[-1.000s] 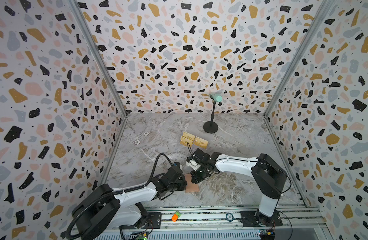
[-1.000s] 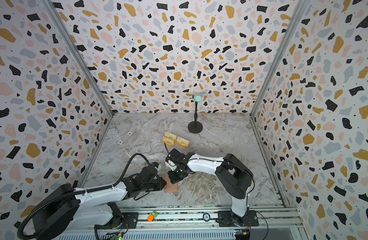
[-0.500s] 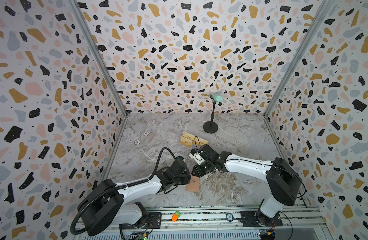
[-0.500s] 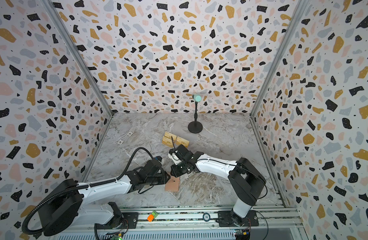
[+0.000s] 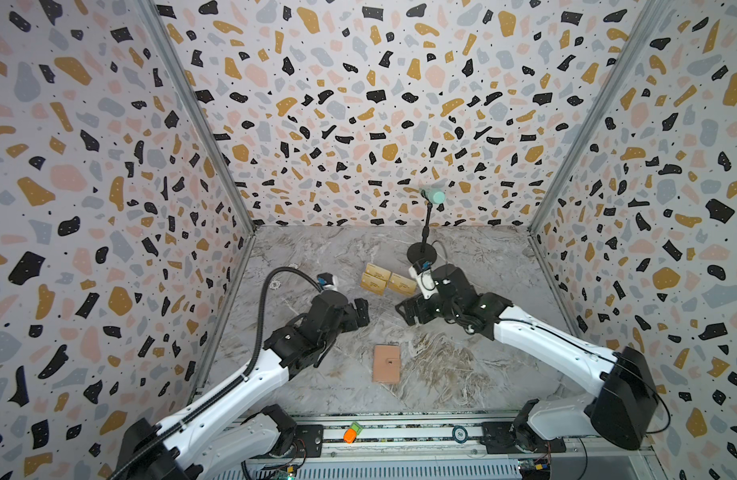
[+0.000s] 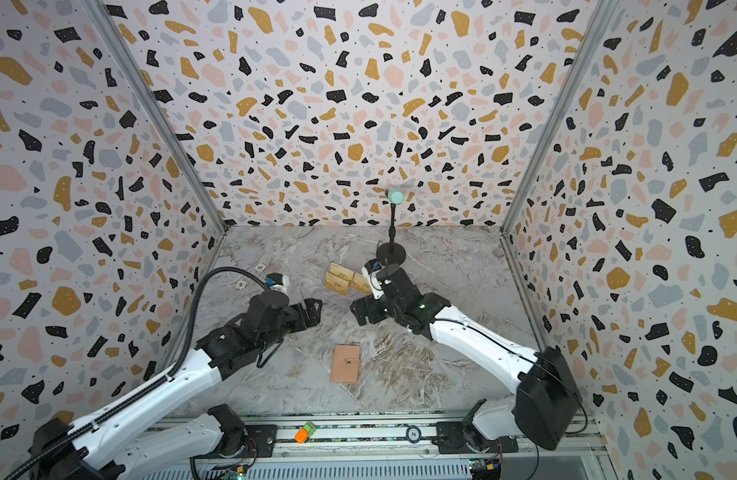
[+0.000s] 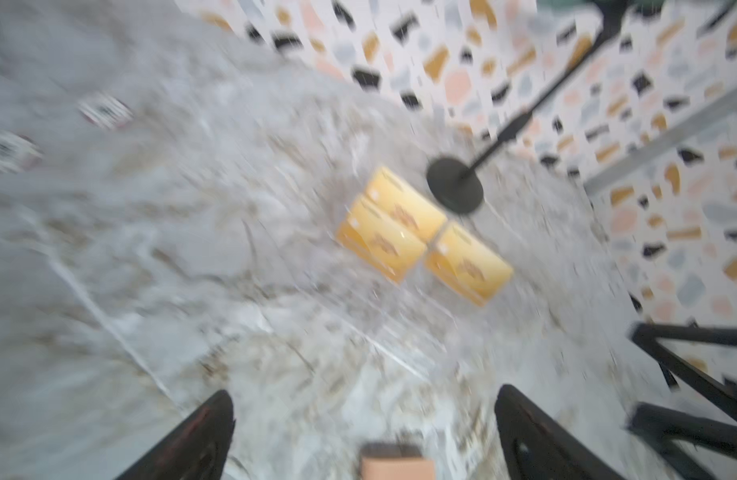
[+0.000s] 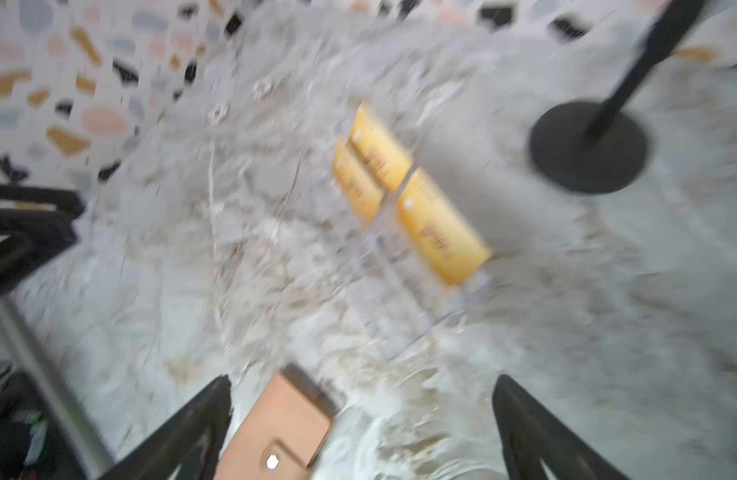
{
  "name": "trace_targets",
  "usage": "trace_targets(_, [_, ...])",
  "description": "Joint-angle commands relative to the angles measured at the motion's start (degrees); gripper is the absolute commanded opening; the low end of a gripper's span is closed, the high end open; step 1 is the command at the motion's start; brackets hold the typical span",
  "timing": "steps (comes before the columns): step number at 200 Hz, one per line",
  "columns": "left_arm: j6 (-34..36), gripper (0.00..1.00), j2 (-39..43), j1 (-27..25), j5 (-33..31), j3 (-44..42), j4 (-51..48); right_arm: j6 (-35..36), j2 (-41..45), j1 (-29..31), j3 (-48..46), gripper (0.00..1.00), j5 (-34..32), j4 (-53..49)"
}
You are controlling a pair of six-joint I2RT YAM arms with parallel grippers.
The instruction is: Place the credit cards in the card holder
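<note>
— Where is the wallet sitting right now?

— The salmon-pink leather-like card holder (image 5: 386,363) is lying flat and shut on the grey marbled table (image 5: 462,374), near the front, with its snap button facing up. Nothing is gripping it. The left gripper (image 5: 360,312) and right gripper (image 5: 406,311) are hanging over the table just beyond it, facing each other, jaws spread wide and empty.

— And the cards?

— The gold plastic credit cards (image 5: 375,283) are standing in a clear acrylic rack (image 8: 420,299) further back, well apart from the holder.

— How are they going to handle?

— I'm guessing light, stiff and slick. Pinching one by its exposed top edge, a pad on each face, is looking like the surest hold. Lying flat on the marble, they'd be awkward to lift.

— And the holder?

— Soft, light and probably sliding as soon as it's nudged. I'm thinking one gripper pins a cover while the other lifts the free edge by the snap. I can't tell which edge is the spine.
</note>
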State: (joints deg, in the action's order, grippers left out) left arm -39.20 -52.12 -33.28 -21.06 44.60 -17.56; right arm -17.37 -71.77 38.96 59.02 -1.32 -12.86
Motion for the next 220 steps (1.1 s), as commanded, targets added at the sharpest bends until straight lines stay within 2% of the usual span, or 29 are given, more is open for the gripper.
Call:
trace_targets(1, [10.91, 1.0, 5.8, 8.43, -11.25, -4.42, 5.3, 5.18, 8.63, -4.58, -6.42, 0.99, -14.84, 8.42])
trace_targets(6, [13.16, 1.0, 7.22, 10.22, -11.66, -6.29, 7.91, 6.68, 11.19, -6.07, -9.13, 0.99, -16.04, 12.18])
trace_targets(19, [18.46, 1.0, 10.44, 14.59, -12.76, -11.71, 13.55, 13.73, 17.2, -10.56, -18.94, 0.99, -13.95, 26.46])
trace_targets(36, [22.56, 1.0, 14.05, 19.37, -14.36, -17.75, 17.69, 20.15, 20.22, -14.48, -29.31, 1.0, -12.44, 42.12])
trace_targets(57, [29.54, 1.0, 15.9, 19.89, -18.77, -26.28, 26.9, 18.05, 18.29, -20.48, -32.33, 1.0, -11.06, 44.42])
trace_targets(84, [31.74, 1.0, 14.33, 20.25, -20.87, -34.14, 40.91, 17.49, 15.35, -24.79, -40.07, 0.99, -9.8, 53.73])
trace_targets(110, [34.53, 1.0, 6.61, 20.36, -18.2, -38.51, 55.06, 17.91, 10.11, -28.24, -46.82, 1.0, -9.32, 66.66])
trace_targets(156, [36.05, 1.0, -10.69, 20.93, -18.25, -39.84, 77.21, 13.55, 0.44, -35.98, -50.05, 1.0, -4.02, 76.04])
trace_targets(182, [37.38, 1.0, -20.62, 21.94, -14.84, -37.45, 84.84, 14.39, -6.19, -36.5, -48.88, 1.0, -3.83, 80.29])
trace_targets(195, [37.31, 1.0, -25.36, 21.95, -14.98, -36.47, 86.55, 14.31, -10.67, -36.5, -51.12, 0.99, -3.82, 87.98])
trace_targets(205, [37.16, 1.0, -29.23, 22.24, -15.57, -36.96, 91.98, 15.31, -14.25, -36.26, -52.23, 0.99, -3.21, 96.11])
trace_targets(213, [36.89, 1.0, -30.77, 23.04, -15.13, -37.21, 94.69, 15.7, -13.8, -36.13, -50.88, 0.99, -2.35, 92.36])
trace_targets(220, [36.04, 1.0, -29.53, 23.65, -14.12, -36.62, 91.18, 15.42, -13.05, -36.1, -48.78, 0.99, -2.82, 85.87])
